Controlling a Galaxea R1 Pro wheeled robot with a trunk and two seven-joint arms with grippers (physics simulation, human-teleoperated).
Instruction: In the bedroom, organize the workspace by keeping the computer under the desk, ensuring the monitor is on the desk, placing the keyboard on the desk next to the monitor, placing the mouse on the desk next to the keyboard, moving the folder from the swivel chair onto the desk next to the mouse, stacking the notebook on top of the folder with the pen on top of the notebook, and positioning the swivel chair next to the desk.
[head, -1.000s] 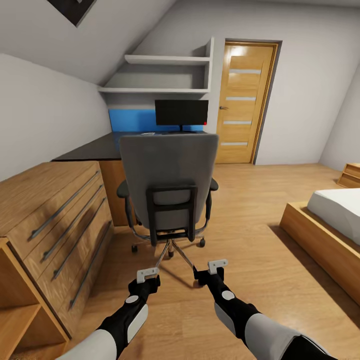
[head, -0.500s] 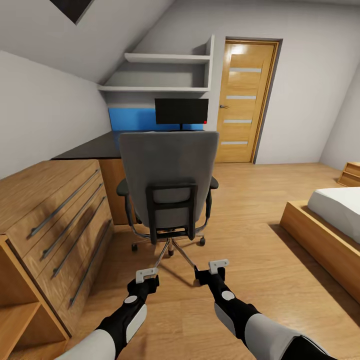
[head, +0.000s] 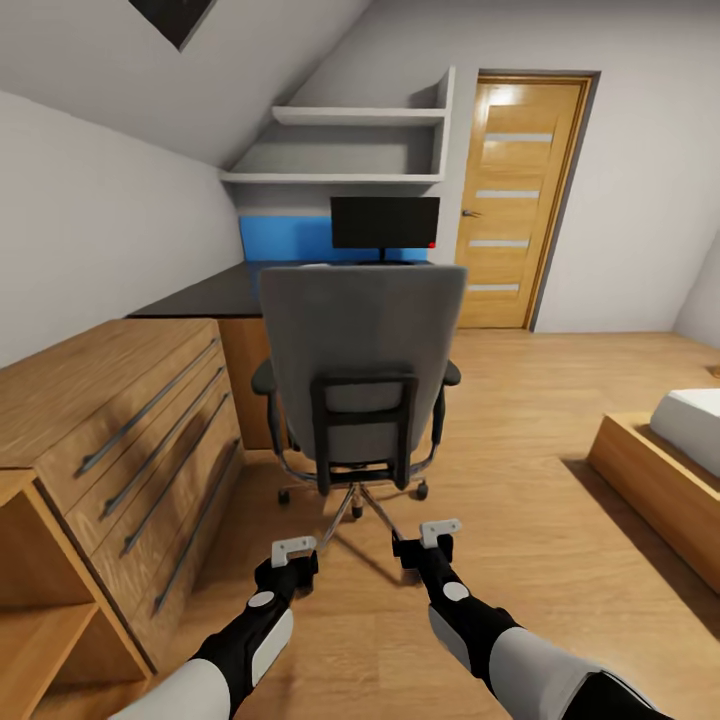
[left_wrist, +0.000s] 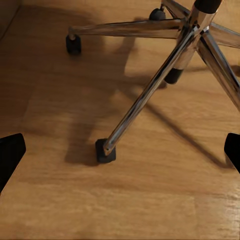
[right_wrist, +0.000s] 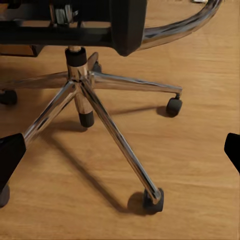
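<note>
The grey swivel chair (head: 360, 340) stands just ahead with its back toward me, so its seat and the folder are hidden. Its chrome base (left_wrist: 150, 90) (right_wrist: 82, 87) shows close up in both wrist views. Beyond it lies the black desk (head: 200, 295) with its blue back panel, and the monitor (head: 385, 222) stands on it. My left gripper (head: 293, 555) (left_wrist: 120, 155) and right gripper (head: 432, 540) (right_wrist: 120, 150) hang open and empty, low over the floor short of the chair's casters. Computer, keyboard, mouse, notebook and pen are out of view.
A wooden drawer unit (head: 130, 420) with an open shelf (head: 40, 620) runs along the left. A bed (head: 680, 450) sits at the right. A wooden door (head: 520, 200) is at the back, and wall shelves (head: 350, 145) hang above the desk.
The whole picture has shifted to the right, so the camera has moved; the chair looks slightly nearer. Both arms hold the same pose with grippers open.
</note>
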